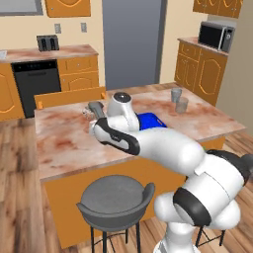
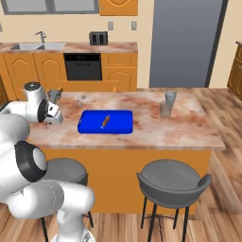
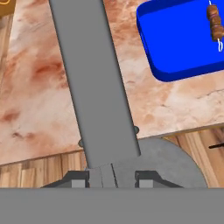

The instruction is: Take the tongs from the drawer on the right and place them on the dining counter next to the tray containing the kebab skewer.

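Surface: my dining counter [image 2: 156, 132], a reddish-brown marbled top over orange wood cabinets, carries the tray, skewer and glasses.
Stools: two grey stools [image 2: 172, 182] stand at its near side.
Tray: bright blue tray [image 2: 90, 126], flat on the surface, to the right of my gripper in the right base view.
Tongs: long dull-grey tongs [image 3: 94, 87], running up from between my fingertips across the marbled top in the hand view, beside the tray and apart from it.
Gripper: my gripper [image 3: 109, 180] is clenched on the near end of the tongs.
Kebab skewer: small kebab skewer [image 2: 105, 121] lying inside the tray.
Glasses: two clear glasses [image 2: 168, 104] farther right.
Writing: none that I can read.
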